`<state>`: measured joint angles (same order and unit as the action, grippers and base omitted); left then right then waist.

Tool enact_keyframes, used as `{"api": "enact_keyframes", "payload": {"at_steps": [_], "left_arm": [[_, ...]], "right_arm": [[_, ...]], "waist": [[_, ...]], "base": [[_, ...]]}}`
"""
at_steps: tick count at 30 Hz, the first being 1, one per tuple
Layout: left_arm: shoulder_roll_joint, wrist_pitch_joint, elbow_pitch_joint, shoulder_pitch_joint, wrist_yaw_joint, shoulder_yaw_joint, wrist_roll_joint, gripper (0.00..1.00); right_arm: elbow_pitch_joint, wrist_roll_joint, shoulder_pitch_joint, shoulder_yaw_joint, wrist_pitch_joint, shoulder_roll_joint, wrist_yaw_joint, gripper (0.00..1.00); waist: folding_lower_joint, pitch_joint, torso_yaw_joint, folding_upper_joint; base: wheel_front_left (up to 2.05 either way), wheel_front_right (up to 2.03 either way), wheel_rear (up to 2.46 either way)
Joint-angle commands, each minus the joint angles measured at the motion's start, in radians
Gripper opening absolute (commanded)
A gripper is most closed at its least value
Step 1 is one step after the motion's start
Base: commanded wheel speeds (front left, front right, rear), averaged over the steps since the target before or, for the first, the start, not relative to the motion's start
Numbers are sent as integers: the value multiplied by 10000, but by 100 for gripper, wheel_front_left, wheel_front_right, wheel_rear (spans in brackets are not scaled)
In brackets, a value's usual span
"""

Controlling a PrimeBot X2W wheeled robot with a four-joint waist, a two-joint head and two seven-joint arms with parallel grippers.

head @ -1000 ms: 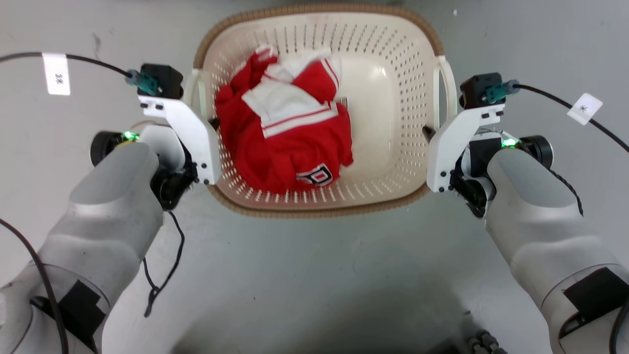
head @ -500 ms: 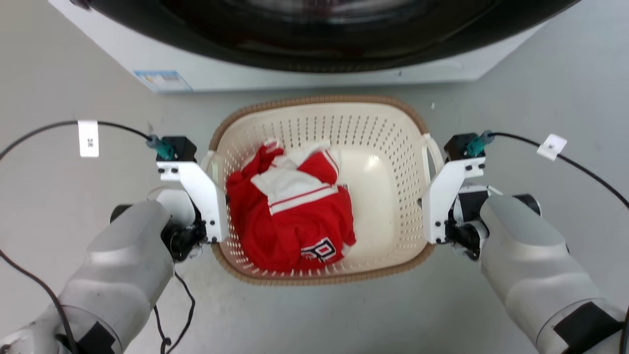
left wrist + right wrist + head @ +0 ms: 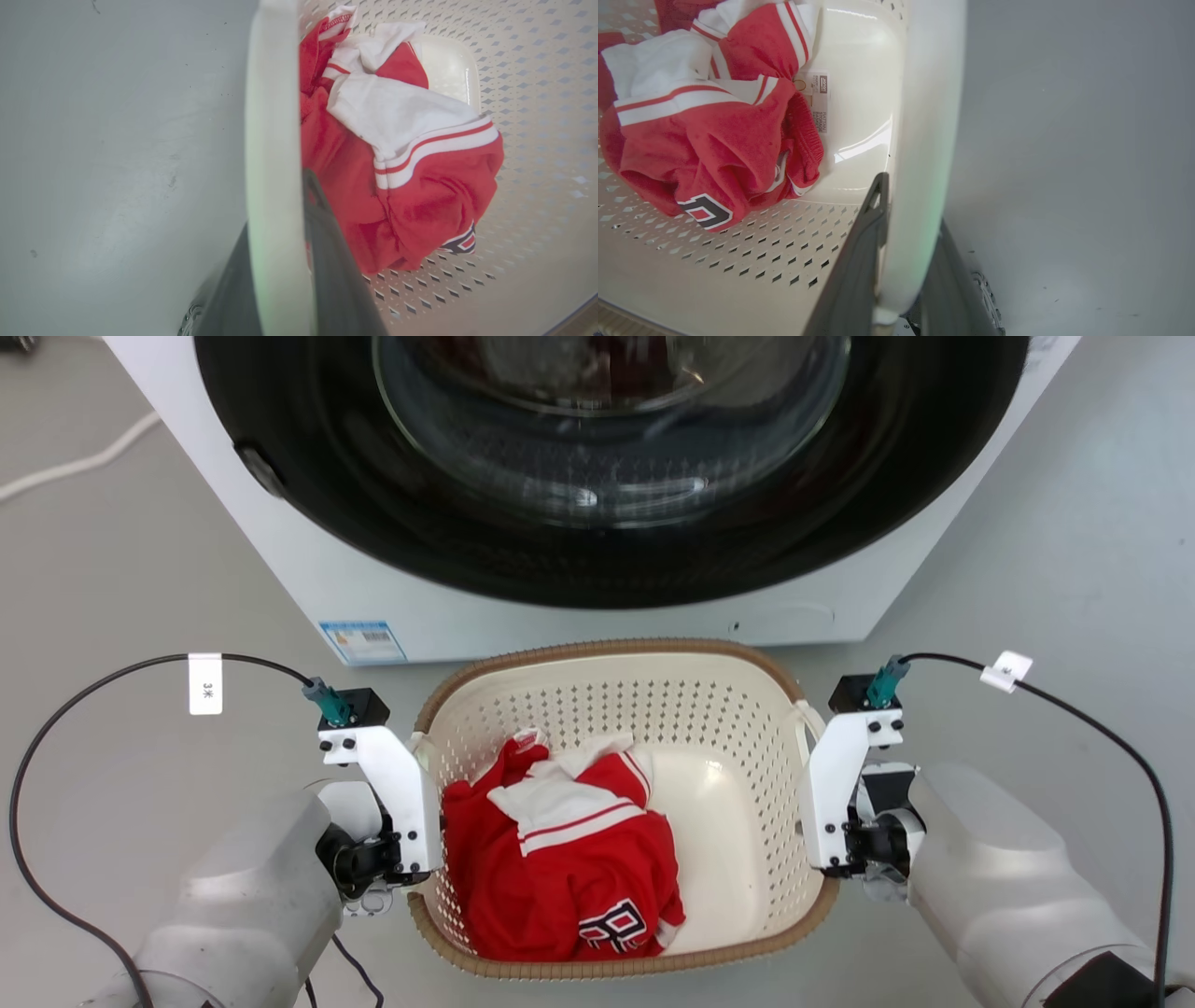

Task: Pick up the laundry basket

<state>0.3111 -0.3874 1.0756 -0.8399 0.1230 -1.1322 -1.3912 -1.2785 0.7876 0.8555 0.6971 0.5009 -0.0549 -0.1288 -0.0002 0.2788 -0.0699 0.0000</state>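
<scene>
Plastic of the laundry basket (image 3: pixel 607 647), before the washing machine (image 3: pixel 308 560), seems light and stiff; left end effector (image 3: pixel 275 210) and right end effector (image 3: pixel 910 205) each clench a white side handle (image 3: pixel 273 93), the sensible hold.

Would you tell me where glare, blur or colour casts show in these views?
Head view: sharp, evenly lit, with reflections on the washing machine door. Left wrist view: the handle of the laundry basket is blurred close-up, tinged green. Right wrist view: same soft greenish handle, plus glare on the basket floor.

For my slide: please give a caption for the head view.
Left pincer and right pincer hold the basket before the washer.
</scene>
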Motion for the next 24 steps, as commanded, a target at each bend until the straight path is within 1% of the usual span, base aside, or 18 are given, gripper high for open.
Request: {"api": "enact_keyframes", "payload": {"at_steps": [1,8,24], "left_arm": [[-165,-111,-38,52,139,-28,-101,0],[-222,-339,122,211,137,-84,-274,0],[-504,-1023,400,1110,137,-99,-774,0]], "right_arm": [[19,182,-170,76,341,94,-36,0],[-6,644,-335,181,1199,94,-36,0],[-17,1285,-1089,496,1764,114,-43,0]], "waist": [[2,-582,11,0],[2,-1194,-36,0],[2,-2228,52,0]], "base": [[0,0,0],[0,0,0],[0,0,0]]}}
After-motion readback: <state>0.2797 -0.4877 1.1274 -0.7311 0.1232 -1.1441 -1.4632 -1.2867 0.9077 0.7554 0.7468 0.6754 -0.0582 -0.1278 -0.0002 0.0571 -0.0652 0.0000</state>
